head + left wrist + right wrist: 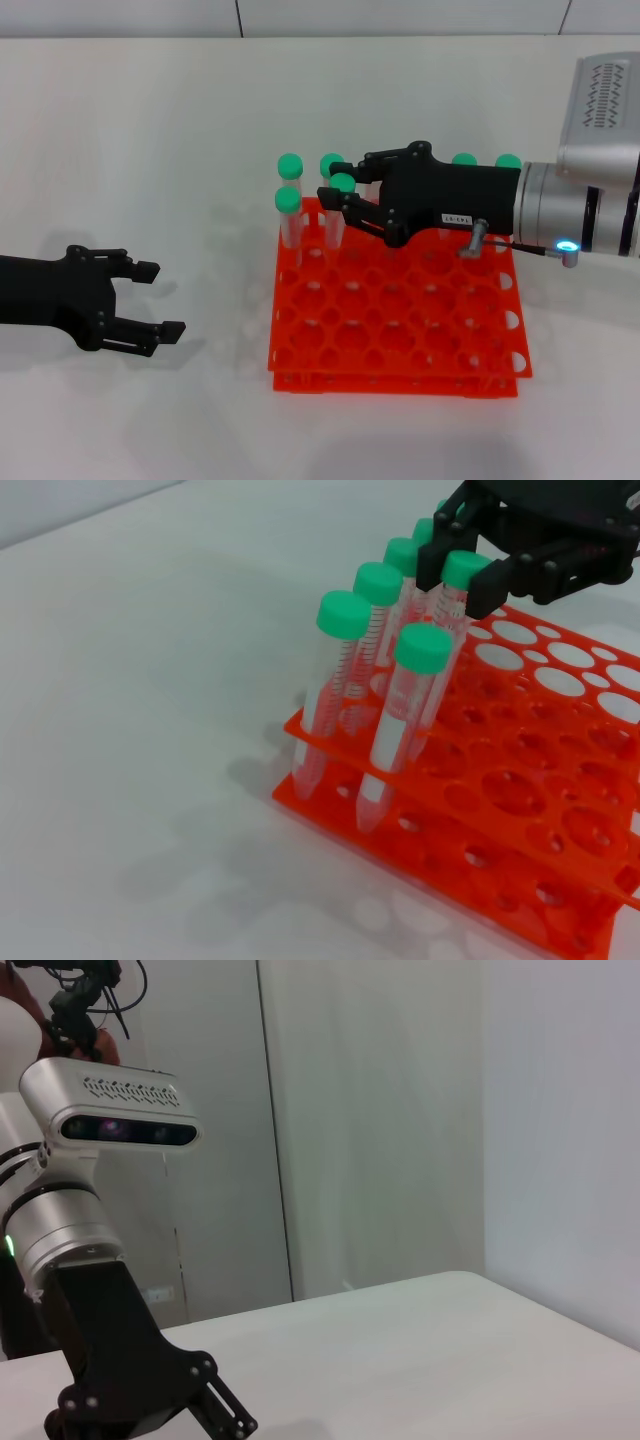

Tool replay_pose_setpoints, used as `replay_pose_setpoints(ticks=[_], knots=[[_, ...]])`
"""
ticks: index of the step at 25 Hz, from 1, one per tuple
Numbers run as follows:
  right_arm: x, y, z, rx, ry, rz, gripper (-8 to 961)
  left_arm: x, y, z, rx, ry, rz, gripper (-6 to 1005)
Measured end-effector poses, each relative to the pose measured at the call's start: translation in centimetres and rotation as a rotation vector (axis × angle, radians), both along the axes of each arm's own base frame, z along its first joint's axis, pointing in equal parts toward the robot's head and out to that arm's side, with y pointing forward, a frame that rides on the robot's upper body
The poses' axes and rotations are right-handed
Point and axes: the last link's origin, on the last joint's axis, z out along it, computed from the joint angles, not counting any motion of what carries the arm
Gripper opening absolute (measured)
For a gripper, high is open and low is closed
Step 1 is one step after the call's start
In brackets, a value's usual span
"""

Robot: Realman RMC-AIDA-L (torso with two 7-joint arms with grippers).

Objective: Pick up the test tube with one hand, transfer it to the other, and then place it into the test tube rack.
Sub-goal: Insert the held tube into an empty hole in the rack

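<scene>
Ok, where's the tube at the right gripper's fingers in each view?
Head view: the test tube, middle, over the test tube rack's back-left part.
Left wrist view: top right, cap between the right gripper's fingers.
Right wrist view: not in it.
Shared landmark: the rack.
The left gripper idles apart.

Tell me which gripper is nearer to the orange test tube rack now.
The right one. The right gripper is above the test tube rack at its far row, fingers closed on a test tube. The left gripper is open over the table, clear of the rack's left side.

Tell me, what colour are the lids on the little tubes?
Green. The caps show best in the left wrist view.
</scene>
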Motion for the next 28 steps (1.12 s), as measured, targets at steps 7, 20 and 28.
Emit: replay_pose_setpoints(ticks=[7,20,28], knots=[[-0.09,0.02,-0.01,-0.002,0.001,0.003,352,0.01,-0.01,-0.02,-0.001,0.001,-0.001,886],[-0.24,0.02,-0.02,-0.006,0.003,0.006,361,0.02,-0.01,-0.03,-0.002,0.001,-0.001,886],[-0.51,-0.03,0.1,-0.017,0.013,0.008,366,0.01,0.0,-0.02,-0.001,0.001,-0.001,886]])
